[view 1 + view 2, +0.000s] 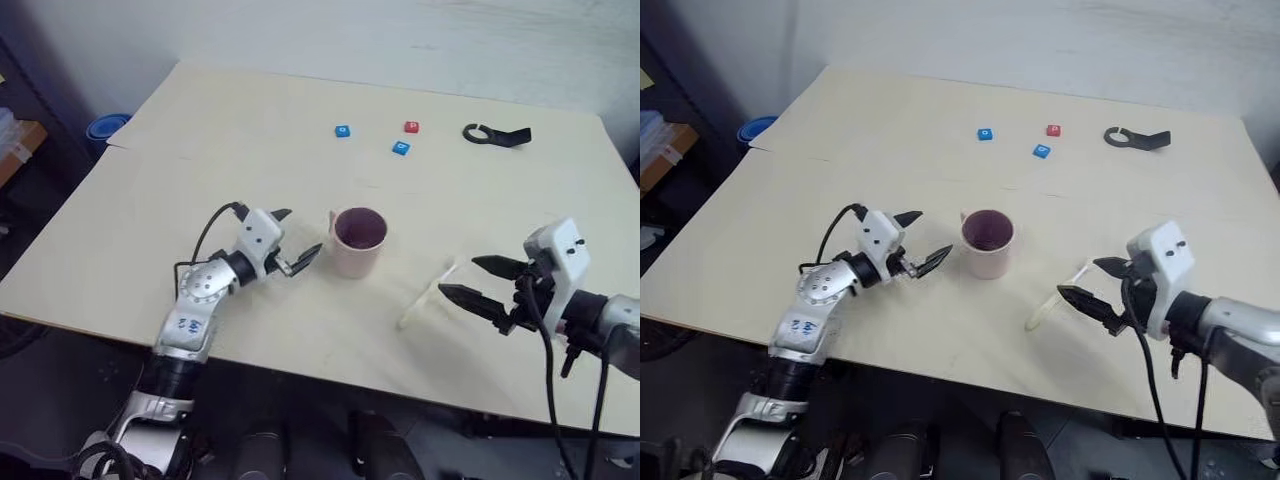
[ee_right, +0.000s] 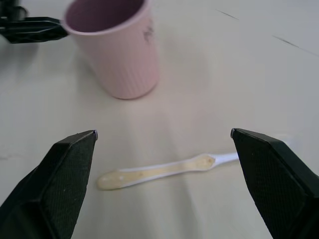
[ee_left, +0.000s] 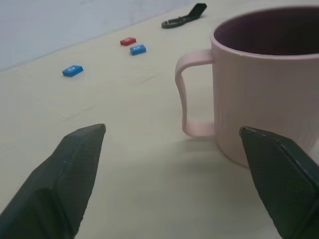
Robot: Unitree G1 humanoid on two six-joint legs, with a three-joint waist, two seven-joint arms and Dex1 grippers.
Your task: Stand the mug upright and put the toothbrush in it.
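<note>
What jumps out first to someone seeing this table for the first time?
A pale pink mug stands upright mid-table, with the open left gripper just beside its handle. To its right a cream toothbrush lies flat on the table, the open right gripper poised close to it.

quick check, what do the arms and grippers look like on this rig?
Both arms are silver-grey metal with rounded joint housings and a white boxy wrist block. Loose black cables loop along each one. The left gripper and right gripper each have two black fingers tapering to pointed tips; up close the fingers show a fine textured surface. The right wrist block carries small dark dots.
</note>
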